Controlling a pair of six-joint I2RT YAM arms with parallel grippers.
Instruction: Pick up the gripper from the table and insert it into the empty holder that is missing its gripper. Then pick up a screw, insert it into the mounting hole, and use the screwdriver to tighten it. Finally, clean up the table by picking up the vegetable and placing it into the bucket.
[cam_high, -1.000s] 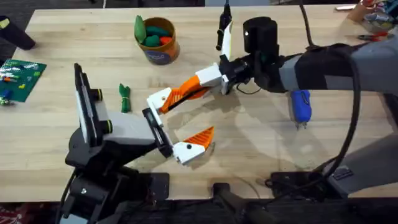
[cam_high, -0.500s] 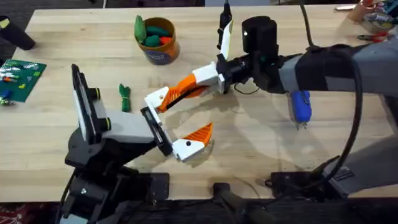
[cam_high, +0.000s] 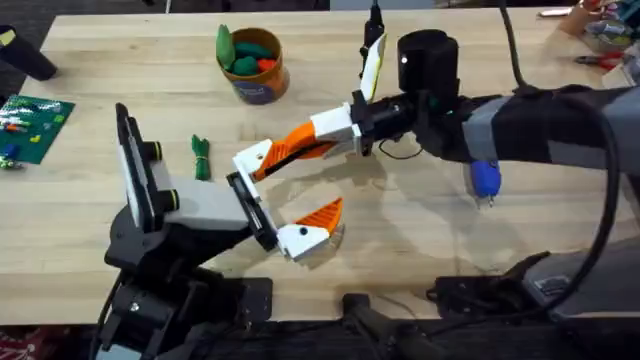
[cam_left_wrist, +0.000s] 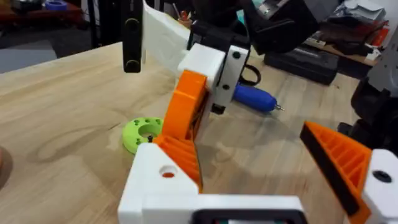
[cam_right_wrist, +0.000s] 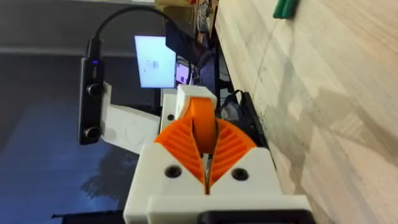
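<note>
The long orange ribbed gripper hangs tilted above the table, and my right gripper is shut on it. Its lower end rests against the white holder, one jaw of my left gripper, which stands wide open. From the left wrist, the orange gripper lies along the holder. In the right wrist view, my orange pads clamp it. The blue screwdriver lies under my right arm. The dark green vegetable lies left of the holder. The bucket stands at the back.
Toy foods fill the bucket. A lime green disc with a small screw lies on the table below the held gripper. A green circuit board sits at the far left edge, and tools lie at the back right corner.
My right arm has shifted slightly to the right and turned a little, still holding the orange gripper against the holder. The left arm has barely moved.
</note>
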